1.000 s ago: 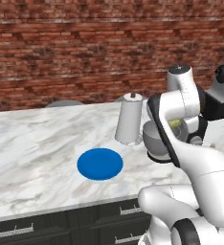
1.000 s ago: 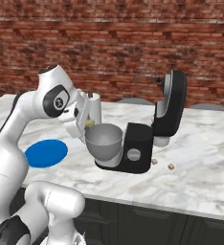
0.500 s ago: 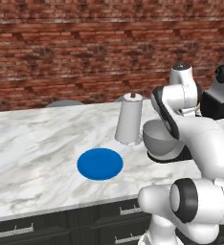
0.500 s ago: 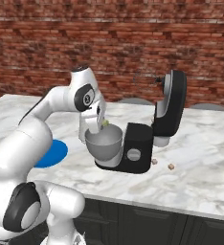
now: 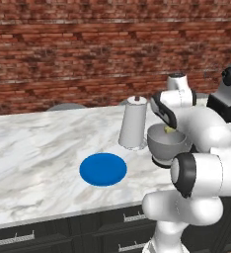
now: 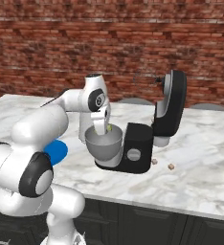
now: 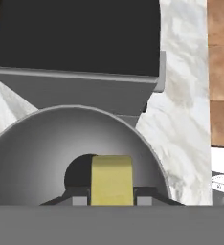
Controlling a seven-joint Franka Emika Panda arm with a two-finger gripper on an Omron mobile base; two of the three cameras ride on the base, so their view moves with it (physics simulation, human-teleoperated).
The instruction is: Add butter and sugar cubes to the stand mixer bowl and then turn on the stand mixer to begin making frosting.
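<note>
I take the bowl [image 5: 168, 143] as my landmark and go from its left side to its right.

Well to the left of the bowl lies the blue plate [image 5: 103, 169] on the desk [image 5: 33, 148]. Just beside the bowl, on its left, stands the white roll [image 5: 134, 122].

Over the bowl's mouth I hold the gripper [image 6: 103, 128], its jaws pinching the butter [image 7: 112, 179]. In the hand view the yellow stick sits upright between the two finger tips, with the grey inside of the bowl directly under it. I judge the butter to be light and rather soft, and perhaps slippery, so a firm squeeze could dent it. Holding it by the long flat sides, as now, seems correct to me. It should fall straight down when I let go.

To the right of the bowl is the mixer [image 6: 138, 153], its head tilted up. Further right of the bowl, two small brown cubes [image 6: 171, 167] lie on the desk, probably the sugar.
</note>
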